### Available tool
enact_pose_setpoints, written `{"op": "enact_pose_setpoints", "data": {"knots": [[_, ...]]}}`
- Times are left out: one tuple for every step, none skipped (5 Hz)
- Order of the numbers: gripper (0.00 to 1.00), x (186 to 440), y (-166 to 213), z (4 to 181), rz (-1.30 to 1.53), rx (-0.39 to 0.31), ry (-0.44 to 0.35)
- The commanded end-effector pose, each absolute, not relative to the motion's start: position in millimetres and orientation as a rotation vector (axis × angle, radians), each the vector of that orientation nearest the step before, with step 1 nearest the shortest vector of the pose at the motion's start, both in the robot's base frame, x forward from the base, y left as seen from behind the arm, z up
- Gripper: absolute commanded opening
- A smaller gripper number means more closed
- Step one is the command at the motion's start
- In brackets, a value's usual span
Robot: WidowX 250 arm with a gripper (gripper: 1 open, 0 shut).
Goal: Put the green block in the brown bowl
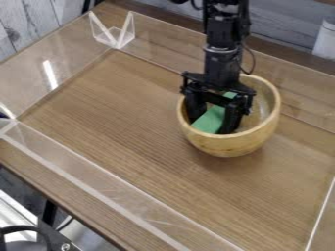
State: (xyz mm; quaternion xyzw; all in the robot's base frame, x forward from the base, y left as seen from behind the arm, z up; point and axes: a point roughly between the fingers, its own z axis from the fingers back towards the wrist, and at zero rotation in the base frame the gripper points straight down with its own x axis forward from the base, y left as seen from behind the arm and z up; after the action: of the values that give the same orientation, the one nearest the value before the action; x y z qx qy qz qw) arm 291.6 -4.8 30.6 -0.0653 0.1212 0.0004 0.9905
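Tool [215,108]: hanging wide open over the bowl, gripping nothing
Green block [210,120]: lying between its fingers, inside brown bowl [257,134]
Tabletop [118,127]: sitting beneath

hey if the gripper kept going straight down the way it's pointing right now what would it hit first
Most likely the green block, lying in the brown bowl right under the open gripper. Depth is hard to judge from this single view, so the bowl's floor beside it is possible.
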Motion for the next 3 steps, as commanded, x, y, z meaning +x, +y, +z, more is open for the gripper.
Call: {"op": "enact_pose_setpoints", "data": {"knots": [[1.00, 295.1, 2.1, 42.8, 0.020, -0.134, 0.214], [1.00, 297.9, 2.8, 45.6, 0.024, -0.135, 0.209], [1.00, 301.5, 3.6, 48.6, 0.029, -0.137, 0.202]]}}
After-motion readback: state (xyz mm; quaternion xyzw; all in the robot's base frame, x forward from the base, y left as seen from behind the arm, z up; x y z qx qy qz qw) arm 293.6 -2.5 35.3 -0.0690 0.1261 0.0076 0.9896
